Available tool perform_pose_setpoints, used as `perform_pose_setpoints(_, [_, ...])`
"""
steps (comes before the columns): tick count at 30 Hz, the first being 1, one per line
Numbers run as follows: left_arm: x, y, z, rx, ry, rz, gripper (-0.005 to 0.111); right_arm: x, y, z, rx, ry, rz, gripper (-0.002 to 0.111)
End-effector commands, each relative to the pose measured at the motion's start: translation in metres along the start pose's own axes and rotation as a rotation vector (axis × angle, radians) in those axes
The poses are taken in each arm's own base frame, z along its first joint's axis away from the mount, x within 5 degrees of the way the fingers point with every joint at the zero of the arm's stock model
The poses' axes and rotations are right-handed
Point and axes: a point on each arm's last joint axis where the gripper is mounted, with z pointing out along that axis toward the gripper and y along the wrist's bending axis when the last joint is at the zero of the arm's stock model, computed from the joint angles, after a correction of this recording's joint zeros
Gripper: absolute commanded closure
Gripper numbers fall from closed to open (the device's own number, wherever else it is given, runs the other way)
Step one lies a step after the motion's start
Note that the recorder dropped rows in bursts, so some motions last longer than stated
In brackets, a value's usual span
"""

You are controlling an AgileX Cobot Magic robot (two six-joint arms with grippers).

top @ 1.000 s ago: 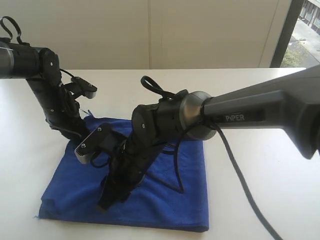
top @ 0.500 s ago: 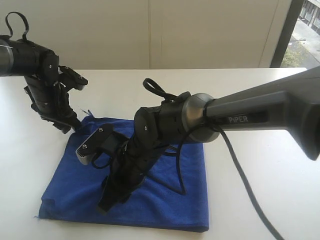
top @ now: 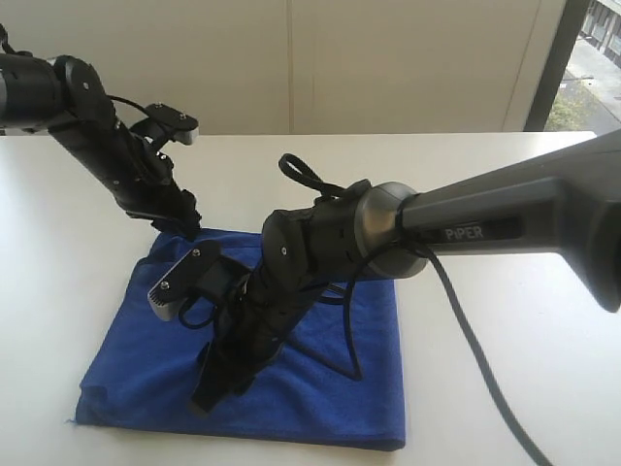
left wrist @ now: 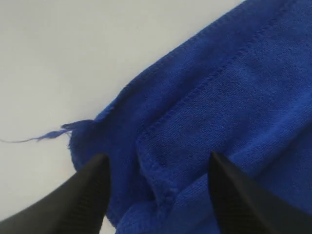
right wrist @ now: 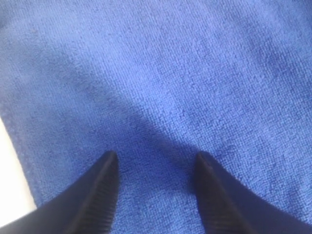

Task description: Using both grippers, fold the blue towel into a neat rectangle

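The blue towel [top: 330, 388] lies flat on the white table [top: 505, 175], in the lower middle of the exterior view. The left gripper [top: 187, 223] is at the towel's upper left corner, its jaws apart and nothing between them. The right gripper [top: 207, 393] points down at the towel in the lower left part, jaws also apart; whether its tips touch the cloth I cannot tell

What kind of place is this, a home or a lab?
Likely a robotics lab or office test bench: a PiPER-marked arm over a blue towel on a white table, with a window alongside.
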Motion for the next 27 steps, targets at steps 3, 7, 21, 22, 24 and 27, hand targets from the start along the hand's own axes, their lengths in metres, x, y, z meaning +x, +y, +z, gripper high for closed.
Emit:
perform_pose_setpoints(3, [0.005,0.003,0.024,0.021,0.017,0.003,0.048,0.016,0.002,0.009,-0.034,0.095,-0.009,0.061])
perform_pose_setpoints(7, [0.001,0.006,0.023,-0.016,-0.027,0.007,0.067,0.016,0.002,0.009,-0.035,0.094,-0.007,0.061])
perform_pose_setpoints(21, [0.000,0.007,0.023,-0.027,-0.031,0.032,0.107,0.016,0.002,0.009,-0.035,0.094,-0.007,0.061])
perform_pose_setpoints(22, [0.001,0.007,0.023,-0.034,-0.030,0.047,0.107,0.016,0.002,0.009,-0.035,0.094,-0.007,0.061])
perform_pose_setpoints(24, [0.001,0.009,0.023,-0.057,-0.027,0.070,0.107,0.016,0.002,0.009,-0.035,0.094,-0.007,0.061])
perform_pose_setpoints(27, [-0.002,0.014,0.023,-0.104,-0.049,0.094,0.107,0.016,0.002,0.009,-0.036,0.094,-0.005,0.061])
